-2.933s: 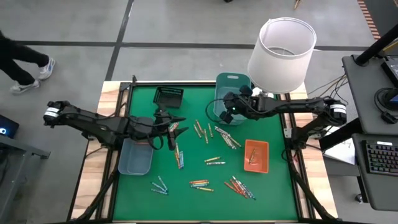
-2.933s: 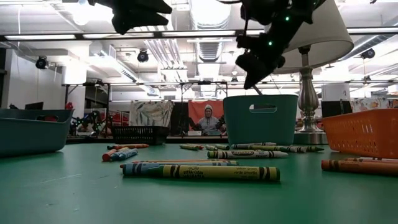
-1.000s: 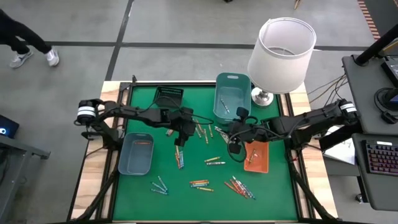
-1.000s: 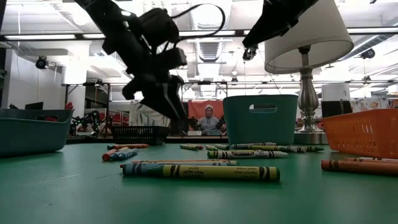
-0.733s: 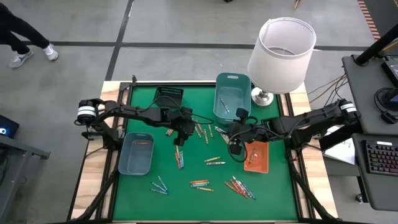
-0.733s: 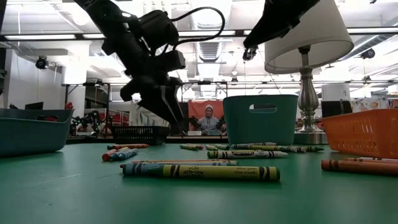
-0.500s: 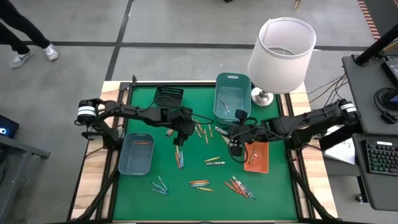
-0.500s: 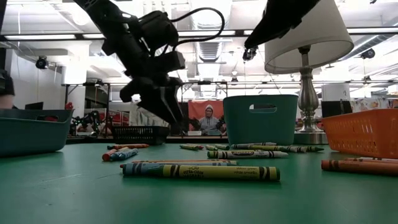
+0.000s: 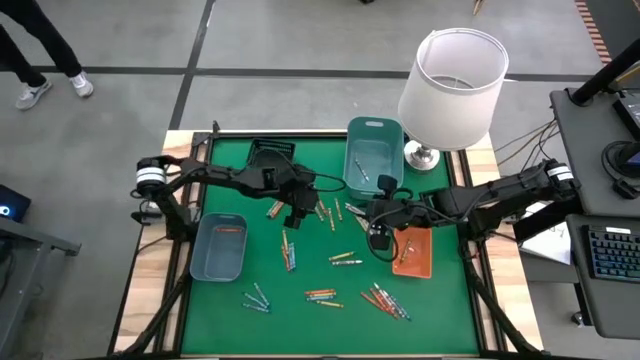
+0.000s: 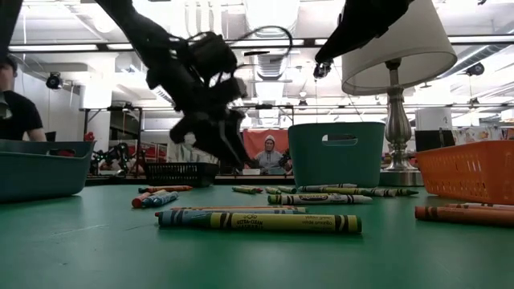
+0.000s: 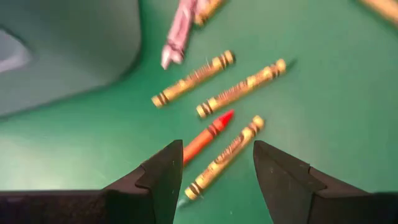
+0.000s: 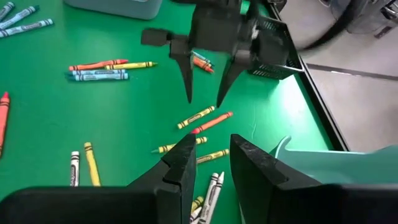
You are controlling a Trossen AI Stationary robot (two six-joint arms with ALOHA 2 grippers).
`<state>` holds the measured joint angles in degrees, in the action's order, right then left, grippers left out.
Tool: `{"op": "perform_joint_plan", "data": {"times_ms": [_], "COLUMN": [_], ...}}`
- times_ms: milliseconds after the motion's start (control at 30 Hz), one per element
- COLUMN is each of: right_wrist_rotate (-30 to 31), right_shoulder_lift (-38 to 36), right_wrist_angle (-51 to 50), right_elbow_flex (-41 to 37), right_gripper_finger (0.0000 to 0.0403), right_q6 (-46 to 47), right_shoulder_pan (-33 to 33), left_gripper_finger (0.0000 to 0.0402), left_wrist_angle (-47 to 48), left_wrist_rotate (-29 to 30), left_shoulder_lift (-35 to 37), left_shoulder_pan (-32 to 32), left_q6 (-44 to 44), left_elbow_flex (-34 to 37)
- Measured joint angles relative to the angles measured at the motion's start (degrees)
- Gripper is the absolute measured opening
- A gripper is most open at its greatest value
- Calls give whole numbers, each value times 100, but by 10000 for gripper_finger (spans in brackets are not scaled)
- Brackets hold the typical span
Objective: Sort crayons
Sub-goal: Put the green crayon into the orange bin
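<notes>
**Crayons on the green table, both arms reaching to the middle**

The crayons (image 9: 345,259) lie all over the green table (image 9: 230,290), in small bunches. A red crayon (image 11: 208,135) lies flat with yellow crayons (image 11: 224,156) just beside it, right under the left tool (image 9: 298,213).

The left arm stretches across from the left side and bends down near the middle. The left tool hangs above the table with its two fingers (image 11: 163,176) partly open, holding nothing.

The right arm reaches in from the right. The right tool (image 9: 376,238) is near the orange tray (image 9: 424,235), above the table. Its fingers (image 12: 183,163) stand a little apart with nothing between them.

A grey-blue tray (image 9: 216,262), a teal bin (image 9: 374,130) and a black basket (image 9: 270,152) sit around the edges. A lamp (image 9: 453,75) stands at the far right corner.
</notes>
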<state>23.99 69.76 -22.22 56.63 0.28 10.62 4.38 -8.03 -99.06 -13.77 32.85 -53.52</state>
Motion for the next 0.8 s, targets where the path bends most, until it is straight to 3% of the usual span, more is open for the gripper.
{"op": "perform_joint_plan", "data": {"times_ms": [500,800], "right_wrist_rotate": [4,4], "right_shoulder_lift": [0,0], "right_wrist_angle": [-28,-25], "right_elbow_flex": [-84,-93], "right_gripper_finger": [87,88], "right_q6": [47,144], "right_shoulder_pan": [-204,-215], "left_gripper_finger": [177,122], "left_wrist_angle": [-39,30], "left_wrist_rotate": [-18,-39], "left_shoulder_lift": [-668,-674], "left_shoulder_pan": [-101,-95], "left_q6": [265,254], "left_elbow_flex": [-125,-122]}}
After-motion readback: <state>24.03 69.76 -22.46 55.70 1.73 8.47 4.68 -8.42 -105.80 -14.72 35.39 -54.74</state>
